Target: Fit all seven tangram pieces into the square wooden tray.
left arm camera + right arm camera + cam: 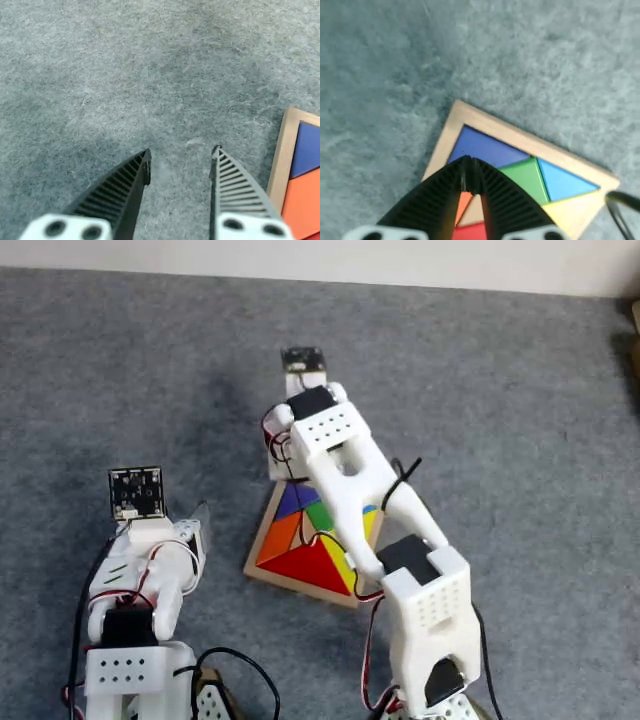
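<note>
The right gripper [470,167], jaws pressed together on nothing, hangs over the square wooden tray [444,145]. The blue piece [485,147], green triangle [522,177], light-blue triangle [562,182], yellow piece [572,212], orange piece [464,200] and red piece [470,232] lie fitted, so the task looks nearly done, though a seventh is hidden. The left gripper [181,154] is spread apart over the grey carpet [150,75].

Left arm [140,580] sits folded back close to its base, jaws parted, nothing held. Right arm [350,480] is stretched forward and inward, wrist pitched down. Its jaws are closed tip to tip, nothing between them.
</note>
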`<action>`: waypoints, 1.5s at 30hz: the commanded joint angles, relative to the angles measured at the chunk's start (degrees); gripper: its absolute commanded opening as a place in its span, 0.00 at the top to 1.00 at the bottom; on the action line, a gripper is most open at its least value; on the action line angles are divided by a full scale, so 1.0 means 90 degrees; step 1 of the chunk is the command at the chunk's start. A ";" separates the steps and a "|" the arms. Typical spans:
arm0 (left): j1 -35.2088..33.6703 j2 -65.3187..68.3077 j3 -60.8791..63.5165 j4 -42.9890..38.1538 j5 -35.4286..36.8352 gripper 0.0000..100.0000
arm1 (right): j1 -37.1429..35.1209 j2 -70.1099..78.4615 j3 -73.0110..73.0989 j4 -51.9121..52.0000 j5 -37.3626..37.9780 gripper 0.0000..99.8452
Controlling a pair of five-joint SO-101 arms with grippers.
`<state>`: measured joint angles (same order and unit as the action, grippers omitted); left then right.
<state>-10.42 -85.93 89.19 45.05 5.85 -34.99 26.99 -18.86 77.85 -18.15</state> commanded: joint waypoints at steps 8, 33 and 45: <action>-0.0112 -0.0083 -0.0044 0.0068 -0.0020 0.80 | -0.0376 -0.1226 0.0786 0.0366 0.0430 1.00; -0.0112 -0.0093 -0.0112 0.0039 -0.0020 0.81 | 0.0728 -0.7839 0.6735 -0.1431 0.0449 1.00; -0.0093 -0.0093 -0.0386 0.0264 -0.0381 1.00 | 0.1597 -1.0750 0.8767 -0.1470 0.0449 1.00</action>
<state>-10.42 -85.93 89.19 45.05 2.95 -22.86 -63.47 58.15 65.71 -14.55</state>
